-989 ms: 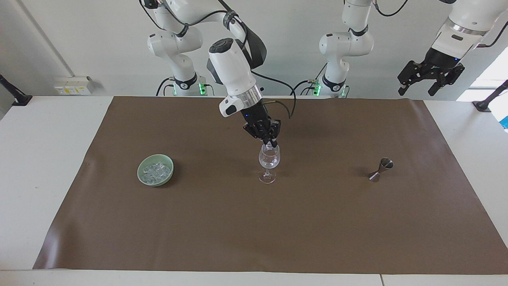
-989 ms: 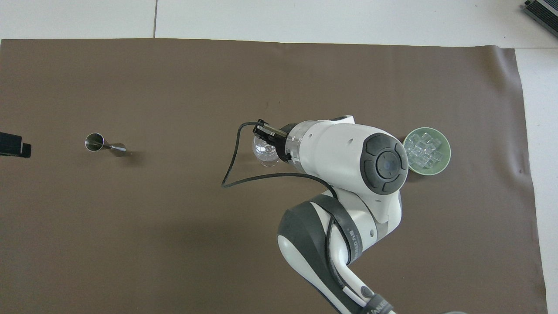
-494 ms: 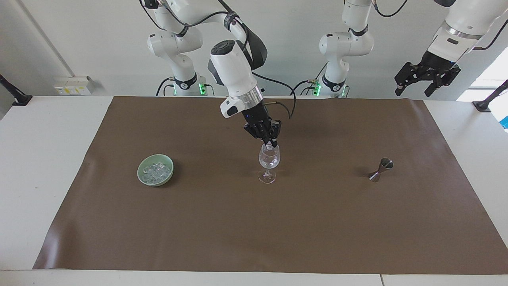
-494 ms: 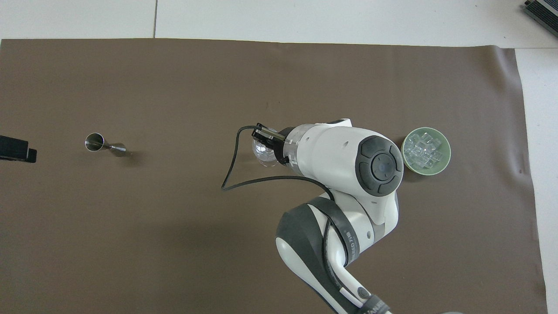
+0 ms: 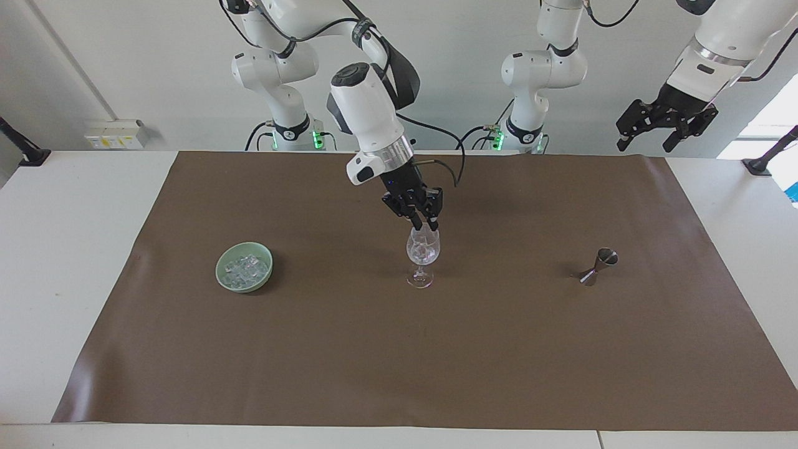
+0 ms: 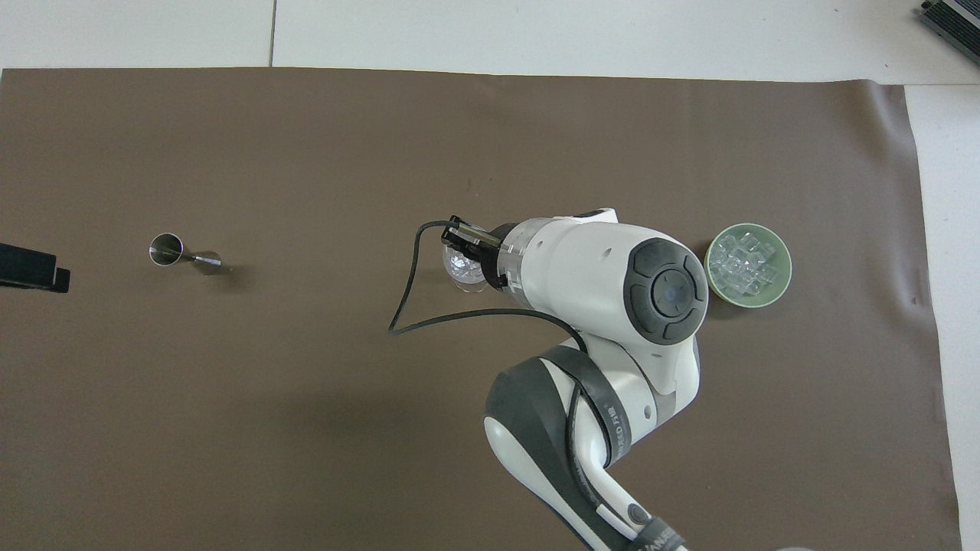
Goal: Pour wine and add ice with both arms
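A clear stemmed wine glass (image 5: 423, 252) (image 6: 459, 269) stands upright mid-mat with whitish ice chunks in its bowl. My right gripper (image 5: 423, 225) (image 6: 459, 239) hangs just over the glass rim, its fingertips slightly apart and holding nothing. More ice (image 5: 245, 269) (image 6: 744, 264) fills a pale green bowl (image 5: 222, 278) (image 6: 782, 285) toward the right arm's end. My left gripper (image 5: 645, 143) (image 6: 34, 268) waits open, high over the mat's edge at the left arm's end. No wine is in view.
A small steel jigger (image 5: 597, 267) (image 6: 184, 255) stands upright toward the left arm's end, level with the glass. The brown mat (image 5: 399, 362) covers most of the white table. The right arm's black cable (image 6: 406, 306) loops beside the glass.
The right gripper's fingertips have parted over the glass, and ice now shows lower in the bowl. The left gripper has drifted a little toward the middle.
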Tool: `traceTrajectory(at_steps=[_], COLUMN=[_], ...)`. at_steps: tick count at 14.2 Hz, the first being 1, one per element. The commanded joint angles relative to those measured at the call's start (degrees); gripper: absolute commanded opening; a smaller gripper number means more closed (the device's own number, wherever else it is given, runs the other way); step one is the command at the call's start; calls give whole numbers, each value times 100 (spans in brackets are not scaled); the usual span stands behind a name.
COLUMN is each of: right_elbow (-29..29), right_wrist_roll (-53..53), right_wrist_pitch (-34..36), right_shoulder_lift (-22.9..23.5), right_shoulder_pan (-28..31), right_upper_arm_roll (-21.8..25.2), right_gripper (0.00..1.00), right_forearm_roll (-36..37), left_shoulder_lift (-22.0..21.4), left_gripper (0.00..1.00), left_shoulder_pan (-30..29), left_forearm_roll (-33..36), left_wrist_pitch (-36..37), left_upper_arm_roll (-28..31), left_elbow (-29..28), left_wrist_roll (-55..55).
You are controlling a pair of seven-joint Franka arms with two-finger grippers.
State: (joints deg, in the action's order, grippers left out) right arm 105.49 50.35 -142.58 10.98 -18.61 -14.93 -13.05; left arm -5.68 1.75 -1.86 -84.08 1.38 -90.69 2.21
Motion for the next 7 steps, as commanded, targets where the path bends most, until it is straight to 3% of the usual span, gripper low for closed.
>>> traceTrajectory(at_steps=[1, 3, 4, 7], right_elbow=[-2, -98, -151, -248], right_wrist_roll=[54, 89, 150, 186], right_wrist_pitch=[-42, -16, -15, 11], right_shoulder_lift=[-8, -8, -17, -70], right_shoulder_pan=[-11, -28, -28, 42], right_upper_arm_roll=[-10, -1, -1, 60], right_gripper=[57, 92, 100, 100], right_forearm_roll=[-110, -111, -110, -23], left_shoulder_lift=[-162, -162, -162, -162], left_gripper=[100, 100, 100, 100], left_shoulder_pan=[-113, -113, -113, -113], left_forearm_roll=[89, 89, 89, 89], left_wrist_pitch=[50, 41, 41, 50], left_upper_arm_roll=[-59, -59, -59, -59], left_elbow=[-159, -159, -159, -159], left_wrist_roll=[16, 16, 16, 16])
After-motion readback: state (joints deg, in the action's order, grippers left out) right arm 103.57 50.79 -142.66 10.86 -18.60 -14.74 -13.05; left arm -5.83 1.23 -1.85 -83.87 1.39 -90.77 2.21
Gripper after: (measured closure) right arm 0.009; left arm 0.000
